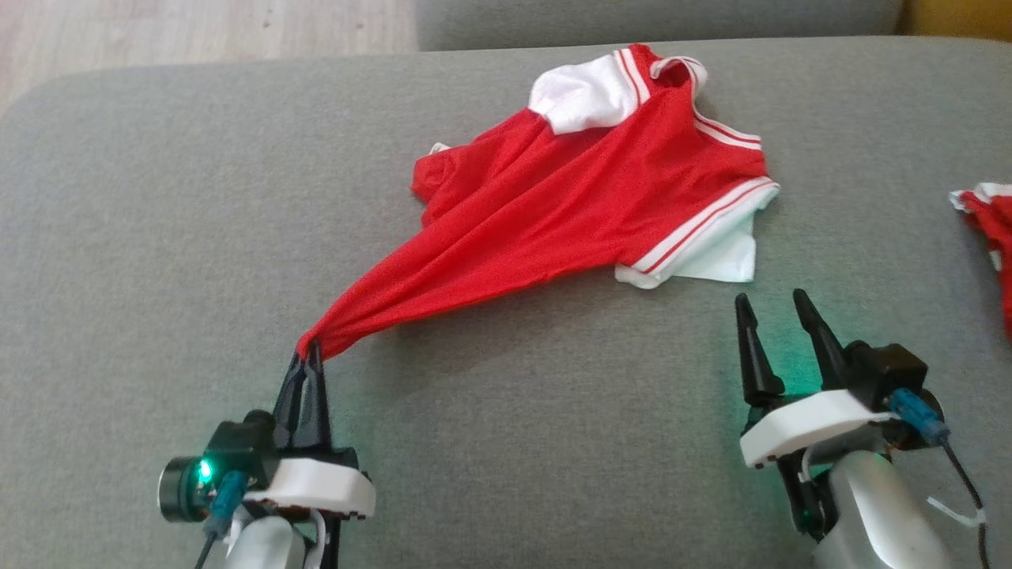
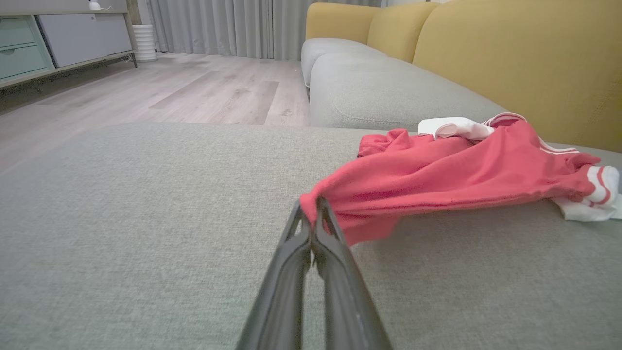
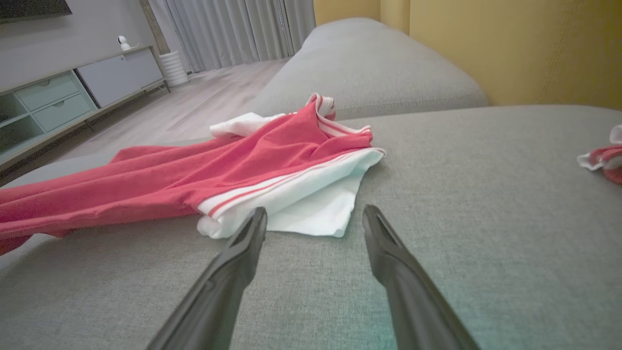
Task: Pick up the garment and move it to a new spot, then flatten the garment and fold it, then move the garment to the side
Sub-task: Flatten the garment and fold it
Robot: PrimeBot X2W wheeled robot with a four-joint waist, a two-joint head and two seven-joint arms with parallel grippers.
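Grey sofa cushion (image 1: pixel 158 237), head view, carries the garment (image 1: pixel 585 197) toward its far edge; left wrist view, my left tool (image 2: pixel 309 209) pinches its stretched red corner; right wrist view, my right tool (image 3: pixel 315 210) gapes empty near the white sleeve (image 3: pixel 320 197).

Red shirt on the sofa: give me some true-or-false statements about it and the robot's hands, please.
1. The left hand is shut on one end of the red shirt. True.
2. The right hand grips the shirt too. False: it is open, just short of the white sleeve.
3. The shirt lies on a wooden table. False: it lies on a grey cushion.
4. Another red-and-white cloth lies at the head view's right edge. True.
5. The shirt is neatly folded. False: it is stretched out and rumpled.
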